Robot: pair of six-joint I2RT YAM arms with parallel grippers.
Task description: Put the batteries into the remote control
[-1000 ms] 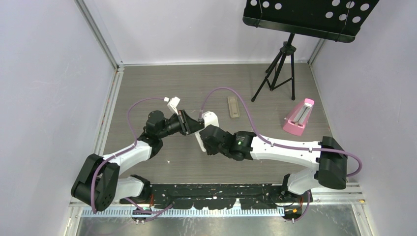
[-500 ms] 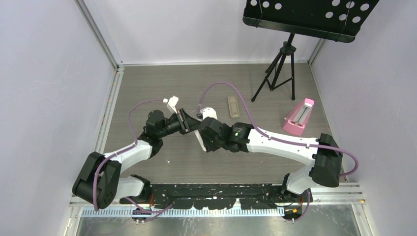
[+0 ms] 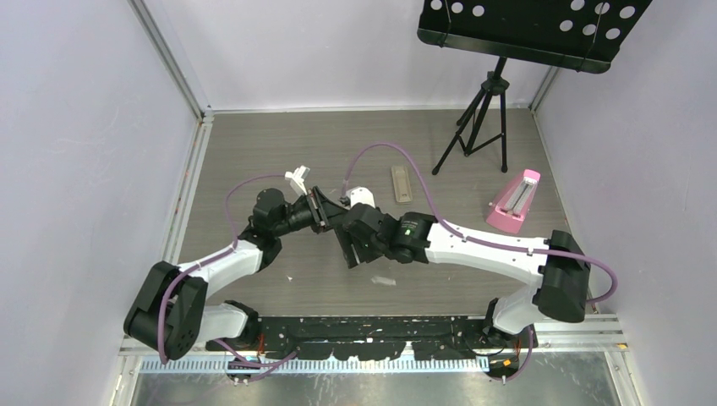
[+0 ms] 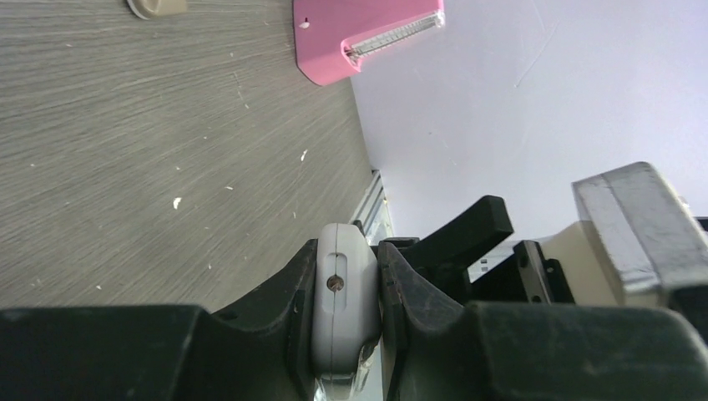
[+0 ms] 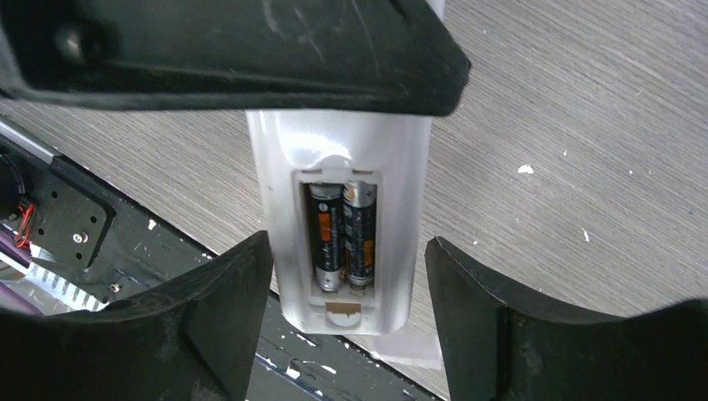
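Batteries [image 5: 342, 234] — two of them, dark with orange print — lie side by side in the open back of the remote [image 5: 338, 150]. From the right wrist view they fill the slot edge to edge, with no empty place beside them. So the loading itself looks done, or as good as done; whether each one is pressed fully home on its contacts I cannot tell from here.

Left gripper [image 4: 346, 280] is clamped on the remote, one finger on each broad face, holding it up off the table [image 5: 568, 100] with the open back turned toward the right arm's camera. Right gripper [image 5: 346, 259] has its jaws spread wide, one either side of the remote's lower end and clear of it — nothing gripped.

What's left, by my reading, is the lid, because the slot has none on it. A pale piece [image 3: 385, 280] is in the air just below the remote in the overhead view. It could be that lid, but it is too small to say. If it is, fetching it and snapping it on would finish the job.
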